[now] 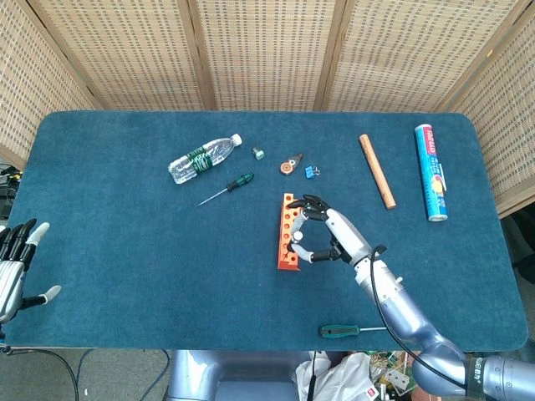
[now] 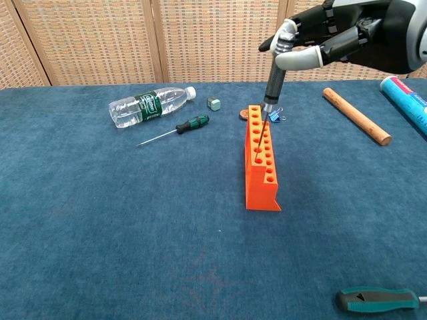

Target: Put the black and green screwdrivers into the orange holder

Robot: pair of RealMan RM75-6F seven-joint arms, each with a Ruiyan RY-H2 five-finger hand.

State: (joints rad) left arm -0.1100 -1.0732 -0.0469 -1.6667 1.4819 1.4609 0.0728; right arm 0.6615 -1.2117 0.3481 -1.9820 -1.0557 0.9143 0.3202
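No label reads clearly; the right hand (image 2: 327, 40) pinches the black screwdriver (image 2: 273, 81) nearly upright, tip down in the orange holder (image 2: 261, 175); the left hand (image 1: 15, 267) lies spread, holding nothing.

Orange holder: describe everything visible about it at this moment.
The orange holder is a narrow, plastic-looking block standing upright mid-table, with two rows of round holes along its top and a small foot at the near end. The right hand holds a dark-handled screwdriver nearly upright above it, shaft tip at a hole toward the near end.
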